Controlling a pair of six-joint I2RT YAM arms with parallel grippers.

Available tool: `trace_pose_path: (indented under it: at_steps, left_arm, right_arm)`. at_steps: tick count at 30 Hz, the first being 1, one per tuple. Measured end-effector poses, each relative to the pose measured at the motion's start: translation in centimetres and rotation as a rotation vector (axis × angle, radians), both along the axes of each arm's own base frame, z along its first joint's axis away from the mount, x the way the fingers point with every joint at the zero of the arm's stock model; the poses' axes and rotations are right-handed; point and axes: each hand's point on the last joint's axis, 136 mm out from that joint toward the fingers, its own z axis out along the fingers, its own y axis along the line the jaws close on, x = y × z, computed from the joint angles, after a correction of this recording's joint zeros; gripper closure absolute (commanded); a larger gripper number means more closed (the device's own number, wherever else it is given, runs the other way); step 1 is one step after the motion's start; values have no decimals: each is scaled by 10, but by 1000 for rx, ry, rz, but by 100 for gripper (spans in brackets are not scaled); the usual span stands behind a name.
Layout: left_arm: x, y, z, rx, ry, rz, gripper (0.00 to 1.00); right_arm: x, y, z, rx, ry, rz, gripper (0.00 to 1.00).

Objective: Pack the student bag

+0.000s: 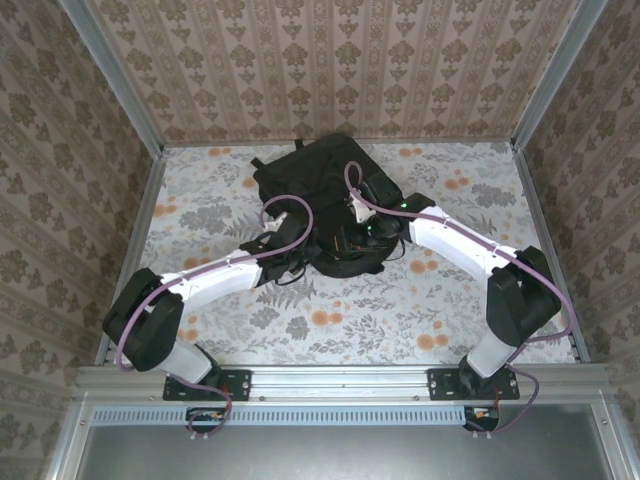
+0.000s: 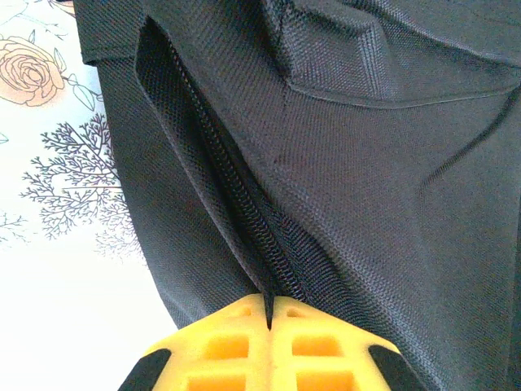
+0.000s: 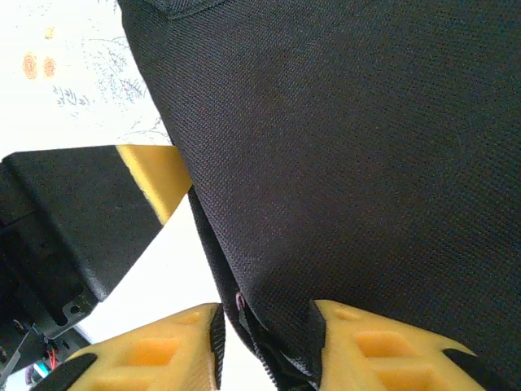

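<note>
The student bag is a large black fabric backpack lying in the middle of the flowered table. My left gripper meets its near edge from the left and is shut on a thin strip of black fabric beside the bag's zipper. My right gripper comes in from the right. Its yellow fingers stand apart around a fold of the bag with a zipper edge. The right pad touches the fabric, and a sliver of table shows beside the left pad. In the top view both grippers sit close together at the bag's near end.
The left gripper's yellow finger and black body sit just left of the right gripper. Flowered tablecloth lies bare in front of and beside the bag. Wallpapered walls and metal posts close in three sides.
</note>
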Motion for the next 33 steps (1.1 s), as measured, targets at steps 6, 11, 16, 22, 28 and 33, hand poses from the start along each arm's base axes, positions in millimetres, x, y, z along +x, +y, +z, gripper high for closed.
trace_pose_path:
  at_steps: [6, 11, 16, 22, 28, 33]
  left_arm:
    - [0, 0, 0, 0, 0, 1, 100]
    - [1, 2, 0, 4, 3, 2, 100]
    - [2, 5, -1, 6, 7, 5, 100]
    - [2, 5, 0, 0, 9, 3, 100]
    - [1, 3, 11, -21, -7, -11, 100]
    - [1, 3, 19, -42, -18, -21, 100]
  right_arm:
    - [0, 1, 0, 4, 5, 1, 100]
    - [-2, 2, 2, 18, 10, 2, 100]
    - [-10, 0, 14, 50, 6, -11, 100]
    - [-25, -7, 14, 54, 14, -42, 100]
    - [-25, -18, 21, 42, -40, -78, 100]
    - [-26, -26, 30, 34, -85, -101, 100]
